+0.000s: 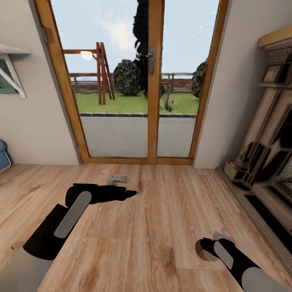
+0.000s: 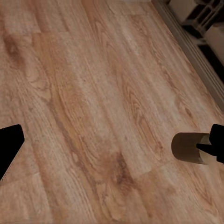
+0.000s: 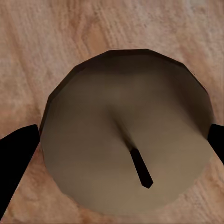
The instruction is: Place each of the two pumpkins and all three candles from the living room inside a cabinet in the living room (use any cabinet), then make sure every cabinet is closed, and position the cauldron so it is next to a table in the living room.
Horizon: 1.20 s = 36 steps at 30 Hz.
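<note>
This is a room in a home, rendered in simulation, floored in warm wood planks [image 1: 154,227] with plain beige walls [image 1: 36,129]. A wood-framed glass double door [image 1: 152,81] with a metal handle [image 1: 151,61] looks out on a garden with a lawn [image 1: 121,103], a wooden swing frame [image 1: 101,73], round shrubs [image 1: 126,77] and a fence [image 1: 178,83]. An ornate carved fireplace surround [image 1: 263,138] stands against the right-hand wall.
</note>
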Tool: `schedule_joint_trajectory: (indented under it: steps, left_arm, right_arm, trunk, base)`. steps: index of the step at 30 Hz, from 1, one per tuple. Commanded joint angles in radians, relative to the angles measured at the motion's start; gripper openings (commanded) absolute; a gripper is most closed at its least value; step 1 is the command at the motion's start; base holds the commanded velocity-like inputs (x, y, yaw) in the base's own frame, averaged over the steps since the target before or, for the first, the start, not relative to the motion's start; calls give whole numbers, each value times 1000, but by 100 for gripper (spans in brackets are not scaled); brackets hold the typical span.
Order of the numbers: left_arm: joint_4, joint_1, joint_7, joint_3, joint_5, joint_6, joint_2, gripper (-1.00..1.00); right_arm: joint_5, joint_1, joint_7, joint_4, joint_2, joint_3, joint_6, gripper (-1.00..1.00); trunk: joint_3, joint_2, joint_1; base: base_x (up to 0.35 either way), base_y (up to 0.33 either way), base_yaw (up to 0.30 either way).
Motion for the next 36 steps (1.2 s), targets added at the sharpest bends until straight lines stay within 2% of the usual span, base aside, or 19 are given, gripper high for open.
schedule_joint_trajectory:
  steps: [1, 15, 27, 36]
  left_arm:
    - [-1, -1, 10, -2, 10, 2, 1, 100]
    - [-1, -1, 10, -2, 11, 2, 1, 100]
    - [-2, -1, 10, -3, 12, 2, 3, 100]
    - [-2, -1, 10, -4, 9, 2, 5, 100]
  right_arm:
    - [-10, 0, -9, -3, -2, 8, 4, -100]
    - [-10, 0, -9, -3, -2, 10, 3, -100]
    - [-10, 0, -9, -3, -1, 11, 3, -100]
    - [-10, 0, -8, -3, -1, 15, 3, -100]
  trunk:
    - [2, 0, -1]
    - [46, 3, -7]
    - [37, 3, -7]
    - [35, 3, -7]
  base:
    - [0, 0, 262]
    - [0, 0, 262]
    - [15, 0, 260]
    - [276, 0, 70]
